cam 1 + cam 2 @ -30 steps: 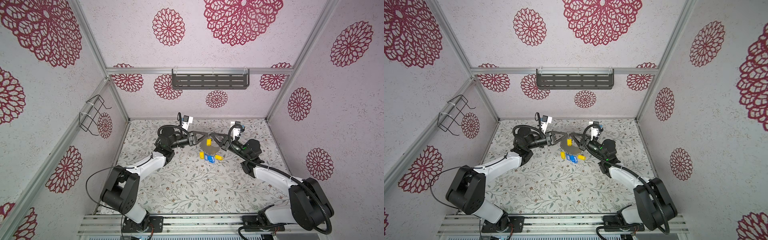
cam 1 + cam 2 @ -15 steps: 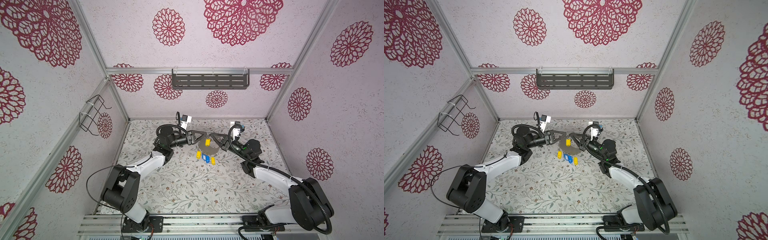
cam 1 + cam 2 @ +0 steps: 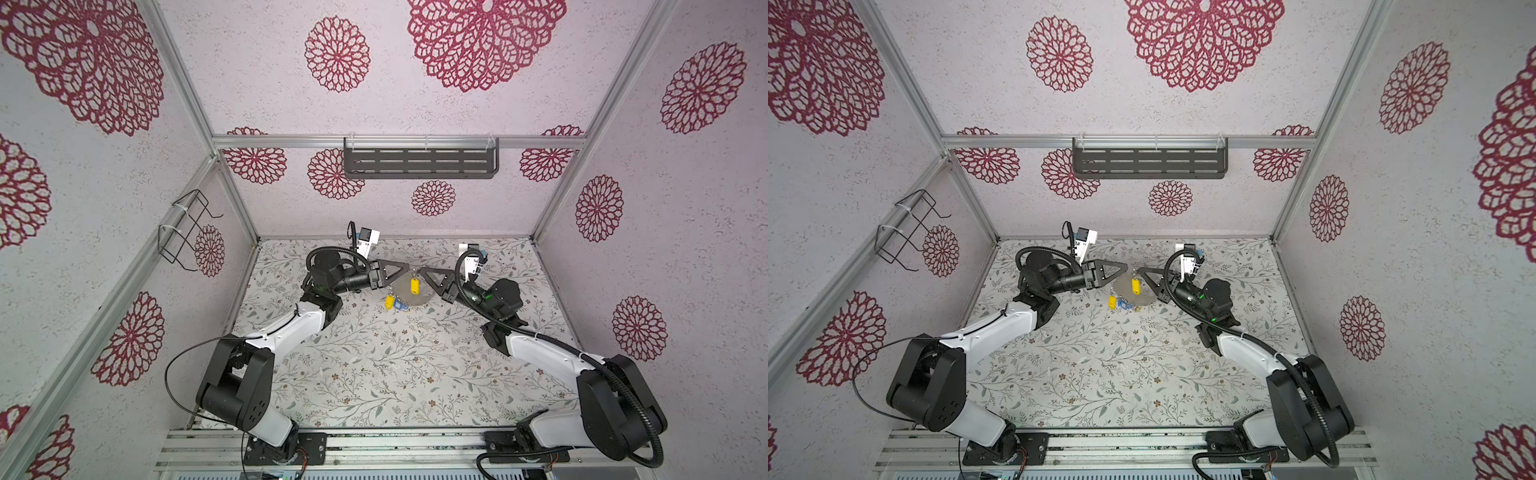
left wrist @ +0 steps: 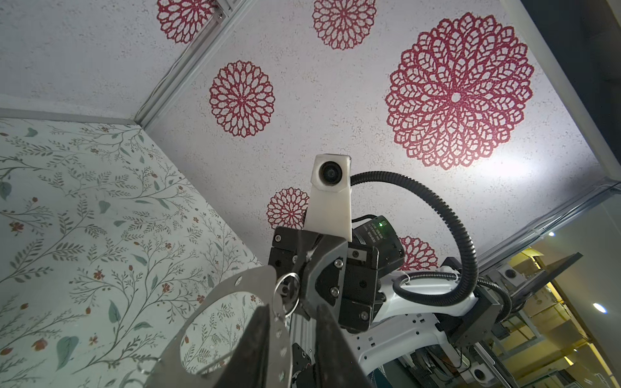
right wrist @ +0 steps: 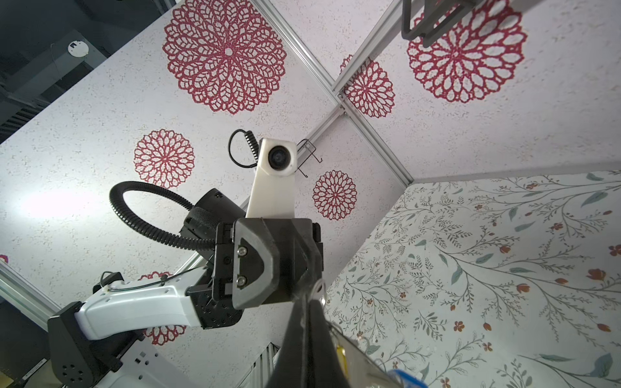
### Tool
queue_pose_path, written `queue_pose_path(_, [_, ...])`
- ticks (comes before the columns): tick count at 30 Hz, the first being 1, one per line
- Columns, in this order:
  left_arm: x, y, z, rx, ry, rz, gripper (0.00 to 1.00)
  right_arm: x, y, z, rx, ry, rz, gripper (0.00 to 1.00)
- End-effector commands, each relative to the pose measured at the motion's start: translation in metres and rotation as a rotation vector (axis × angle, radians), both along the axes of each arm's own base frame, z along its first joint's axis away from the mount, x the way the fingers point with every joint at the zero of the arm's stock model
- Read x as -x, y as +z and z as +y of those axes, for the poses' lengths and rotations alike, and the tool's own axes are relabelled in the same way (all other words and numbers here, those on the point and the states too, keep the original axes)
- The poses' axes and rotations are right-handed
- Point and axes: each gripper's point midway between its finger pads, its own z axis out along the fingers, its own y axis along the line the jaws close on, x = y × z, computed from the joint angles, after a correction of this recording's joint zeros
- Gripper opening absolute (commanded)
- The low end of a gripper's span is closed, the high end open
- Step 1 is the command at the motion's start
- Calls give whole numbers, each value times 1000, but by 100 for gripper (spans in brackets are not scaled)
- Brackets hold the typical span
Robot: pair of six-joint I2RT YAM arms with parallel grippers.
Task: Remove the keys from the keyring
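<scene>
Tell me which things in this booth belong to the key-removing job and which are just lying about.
Part of the job: keyring, yellow tags, blue tag, left claw, right claw.
Just there: dark shelf on the back wall, wire rack on the side wall.

The flat grey horseshoe-shaped metal keyring (image 3: 424, 297) is plain. Two oblong plastic key tags (image 3: 414, 286) are yellow, and one blue tag (image 3: 401, 306) shows. The table (image 3: 374, 374) is pale, printed with grey-green leafy sprigs and small red flowers. The white speckled walls (image 3: 395, 112) bear crimson lace-like rosettes.
</scene>
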Motion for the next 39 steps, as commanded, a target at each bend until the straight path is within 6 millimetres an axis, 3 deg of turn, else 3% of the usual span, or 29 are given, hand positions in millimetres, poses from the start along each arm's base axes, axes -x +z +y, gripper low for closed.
queue_pose_path(1, [-4,6,4,8,-21,-29,29,9,40,1,-62,26,-116,0])
queue_pose_path(7, [-5,8,11,14,-20,-27,32,10,39,2,-55,34,-115,0])
queue_pose_path(20, [1,9,-6,99,-117,-18,27,9,44,7,-58,52,-124,0])
queue_pose_path(26, [9,13,-15,126,-148,-25,30,7,43,8,-59,52,-122,0])
queue_pose_path(32, [9,18,-11,158,-149,-29,32,7,42,8,-57,52,-123,0])
queue_pose_path(39, [8,17,-13,165,-155,-20,24,8,44,8,-60,51,-126,0])
